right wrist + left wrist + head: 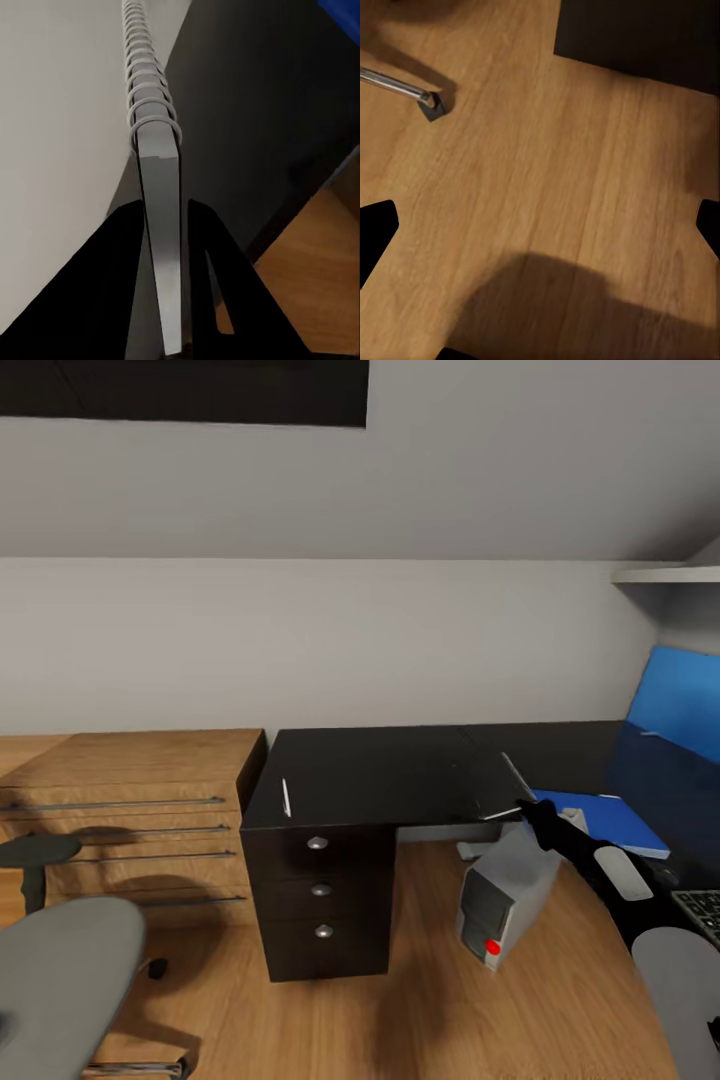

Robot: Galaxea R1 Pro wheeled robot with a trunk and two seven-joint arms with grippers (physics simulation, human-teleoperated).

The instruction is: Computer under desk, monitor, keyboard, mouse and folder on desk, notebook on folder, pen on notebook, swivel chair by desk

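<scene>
1. Right end effector [528, 810], in the head view: closed on the spiral-bound notebook [507, 788], held roughly flat above the near rim of the black tabletop [400, 770]. Blue folder [605, 820] lying flat on that tabletop just beside it, toward the robot's right, long axis running away to the right; right arm clearly the nearer one for stacking. Computer [503, 898] standing tilted on the floor below the held notebook, beside the drawer unit [320, 890]. Thin pen [286, 797] resting near the tabletop's left edge, well apart from the folder. Swivel chair [60, 980] at lower left, apart from the tabletop.

2. Left wrist view: dark fingertips [376, 229] spread wide at the frame's edges, nothing between them, wood floor [547, 172] beneath; a chrome chair leg with its caster [431, 105] nearby.

3. Right wrist view: both jaws pressed against the notebook [161, 247], wire spiral [150, 82] pointing away from the wrist, black tabletop beyond.
</scene>
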